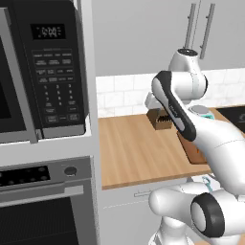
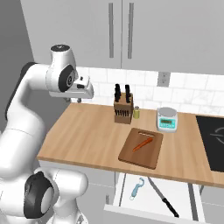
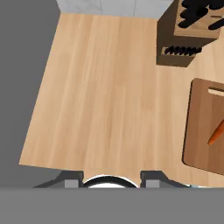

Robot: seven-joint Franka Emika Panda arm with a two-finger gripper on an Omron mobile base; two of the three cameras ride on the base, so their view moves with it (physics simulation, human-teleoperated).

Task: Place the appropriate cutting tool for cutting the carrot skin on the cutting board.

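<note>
Nearest you, in the open white drawer (image 2: 175, 192) below the reddish-brown rectangular wooden cutting board (image 2: 141, 148), lies the slim teal-handled cutting tool (image 2: 136, 188), beside a long black-handled knife (image 2: 162, 199). Reach for the teal one. On the board rests the slender orange carrot (image 2: 143, 144). Farther off, the two-finger gripper (image 2: 78, 99) hangs empty, jaws parted, above the tan countertop.
</note>
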